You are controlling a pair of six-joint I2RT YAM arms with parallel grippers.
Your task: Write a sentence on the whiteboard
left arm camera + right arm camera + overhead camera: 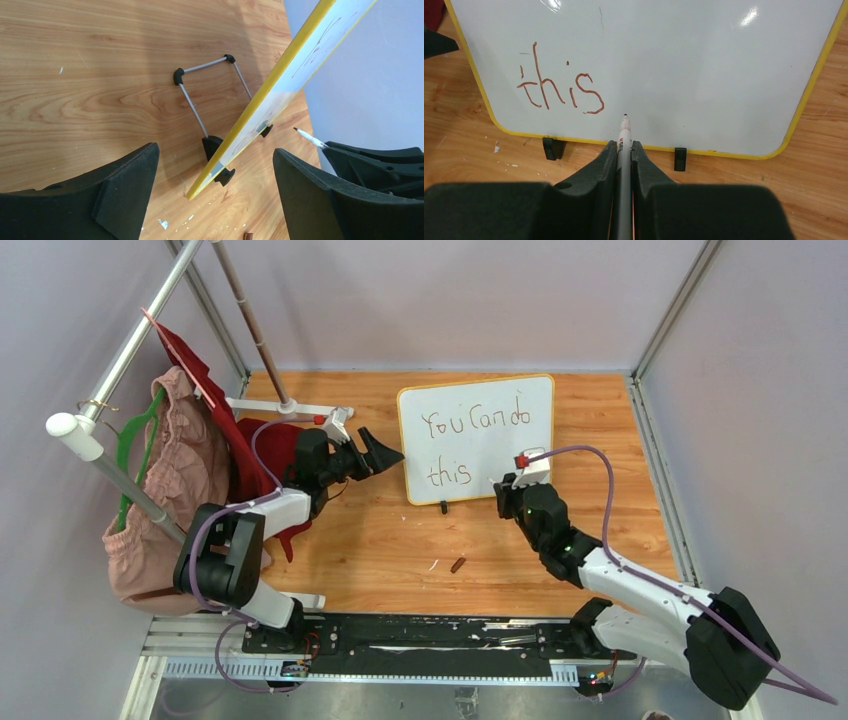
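A: Right pincer (pixel 624 147) clamped on the marker (pixel 624 136). Barrel runs straight up the frame, tip just right of the "s". Left pincer (pixel 215 150)?

B: Jaws spread wide, nothing held. It sits just beside the left edge of the whiteboard (pixel 490 448) in the top view.

A: Board location?

B: Upper centre of the top view, propped tilted on the tabletop (pixel 380 540) on two black feet (pixel 553 148), long axis left-right. The sentence (pixel 475 423) reads "You Can do" over "this".

A: Key relation?

B: Board is dead ahead of the marker tip, at the blank patch in the lower centre of the right wrist view. Right arm is the nearer one for writing. Probably a full stop is due; no dot visible.

A: Unclear bits?

B: Can't tell if the tip touches the surface. Left wrist view shows the board edge-on, writing unreadable. Right wrist view cuts off the top line.
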